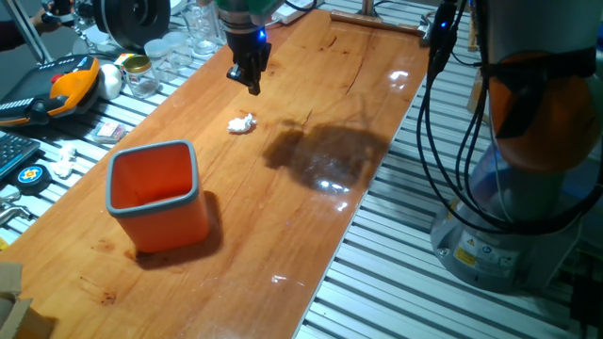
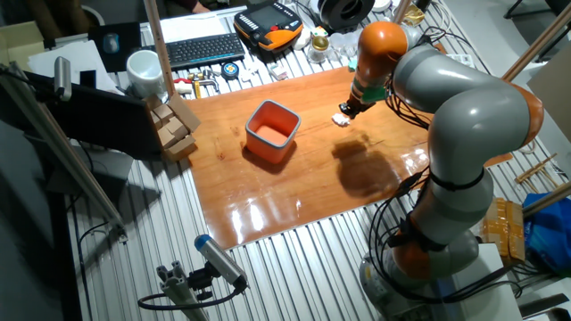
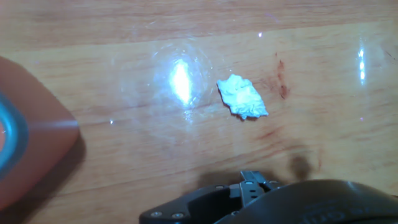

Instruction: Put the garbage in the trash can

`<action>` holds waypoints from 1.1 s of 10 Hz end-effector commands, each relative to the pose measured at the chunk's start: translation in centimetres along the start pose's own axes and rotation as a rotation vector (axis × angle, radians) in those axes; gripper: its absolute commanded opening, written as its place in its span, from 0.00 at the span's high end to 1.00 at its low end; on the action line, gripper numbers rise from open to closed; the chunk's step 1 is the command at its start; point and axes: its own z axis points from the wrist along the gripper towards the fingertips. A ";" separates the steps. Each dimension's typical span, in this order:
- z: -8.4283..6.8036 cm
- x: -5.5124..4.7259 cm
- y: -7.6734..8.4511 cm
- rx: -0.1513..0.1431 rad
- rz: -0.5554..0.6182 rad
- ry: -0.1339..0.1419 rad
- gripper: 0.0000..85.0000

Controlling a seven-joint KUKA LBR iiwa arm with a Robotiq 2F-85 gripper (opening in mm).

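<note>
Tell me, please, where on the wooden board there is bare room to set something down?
Bare wood runs from the trash can to the board's near end, and fills the wide stretch between the garbage and the edge facing the robot's base. The metal bench beyond the far edge, with the glass jars, is crowded.

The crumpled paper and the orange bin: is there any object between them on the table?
No. Between the garbage and the trash can there is only bare wood, as one fixed view shows.

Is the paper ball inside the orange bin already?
No, the paper ball lies on the wooden table, apart from the orange bin.
</note>
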 end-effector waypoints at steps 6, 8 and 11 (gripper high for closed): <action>-0.1 -0.3 0.2 -0.071 -0.018 0.032 1.00; -0.1 -0.3 0.2 -0.049 0.002 0.052 1.00; -0.1 -0.3 0.2 -0.027 0.007 0.046 1.00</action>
